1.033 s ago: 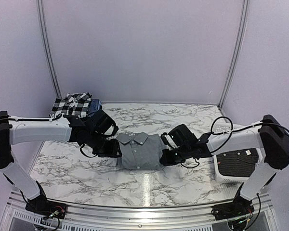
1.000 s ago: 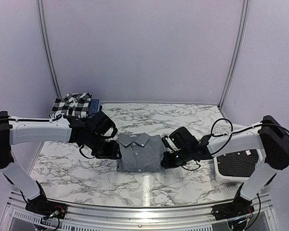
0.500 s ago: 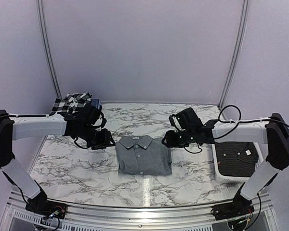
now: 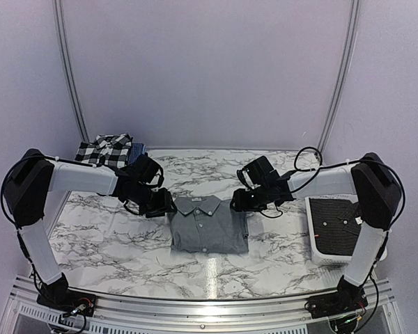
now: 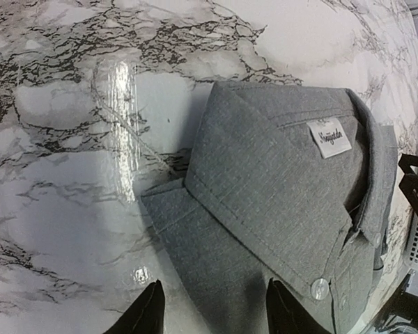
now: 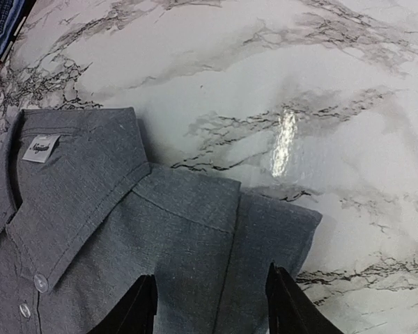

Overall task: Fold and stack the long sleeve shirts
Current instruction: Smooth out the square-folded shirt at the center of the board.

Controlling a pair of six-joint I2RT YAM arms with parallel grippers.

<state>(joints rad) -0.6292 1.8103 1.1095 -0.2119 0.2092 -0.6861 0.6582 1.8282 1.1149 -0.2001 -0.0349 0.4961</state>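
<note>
The white slatted basket (image 4: 327,259) at the tabletop's (image 4: 104,236) 4 o'clock edge holds a dark charcoal shirt (image 4: 338,226), partly behind my right arm. The folded grey button-front shirt (image 4: 209,224) lies mid-tabletop, collar toward 12 o'clock. My left pincer (image 4: 161,204) hangs at its 10 o'clock corner and my right pincer (image 4: 238,202) at 2 o'clock, both with jaws apart and gripping nothing. The checked shirt (image 4: 104,149) sits at the far 10 o'clock corner, with a blue shirt (image 4: 138,148) just beside it, mostly hidden. Bare marble runs along the grey shirt's 6 o'clock side.
</note>
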